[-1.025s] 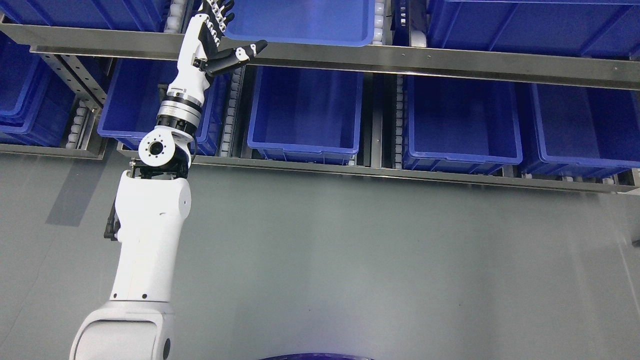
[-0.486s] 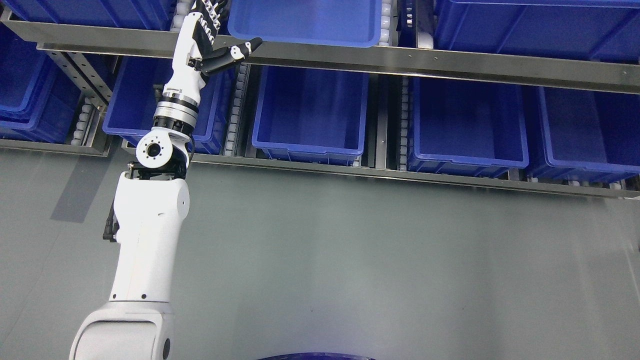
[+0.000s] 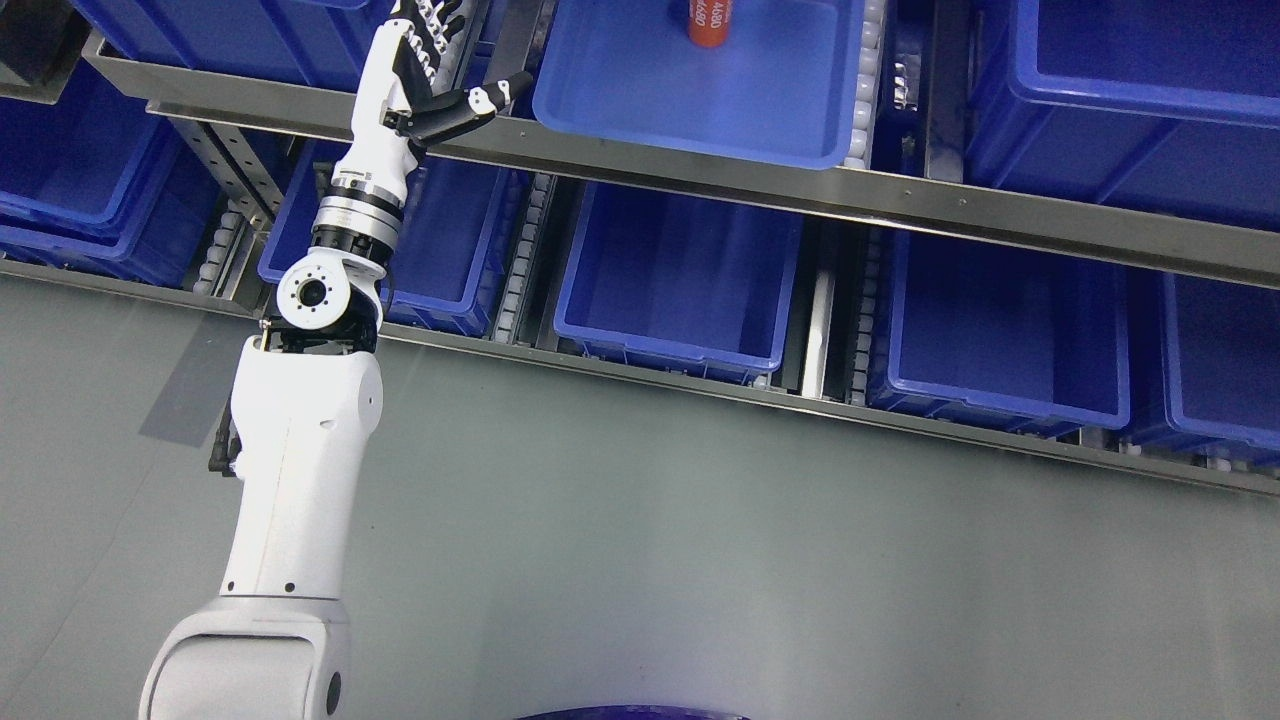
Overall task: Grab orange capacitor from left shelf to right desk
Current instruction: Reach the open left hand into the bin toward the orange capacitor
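The orange capacitor (image 3: 708, 22) stands in the blue bin (image 3: 700, 100) on the upper level of the shelf (image 3: 900, 205), near the bin's far side, and the top edge of my view cuts it off so I see only its lower part with white print on it. The bin it sits in is tilted toward me, its front lip resting just above the metal rail of that level. Nothing touches the capacitor.

My left hand (image 3: 425, 70) is raised at the upper level, just to the left of the capacitor's bin, with the thumb tip at its left edge. The fingers (image 3: 432, 22) are stretched out and pointing up, the thumb (image 3: 470, 105) splayed to the right across the metal rail; the hand is wide and holds nothing. My left arm (image 3: 300, 450) rises from the lower left corner of the view, white, with its wrist joint in front of the lower level.

On the lower level a row of blue bins (image 3: 680, 280) stands side by side between roller tracks, all seeming bare inside as far as I can see. More blue bins flank the capacitor's bin on the upper level. Below the shelf lies the grey floor (image 3: 750, 560).
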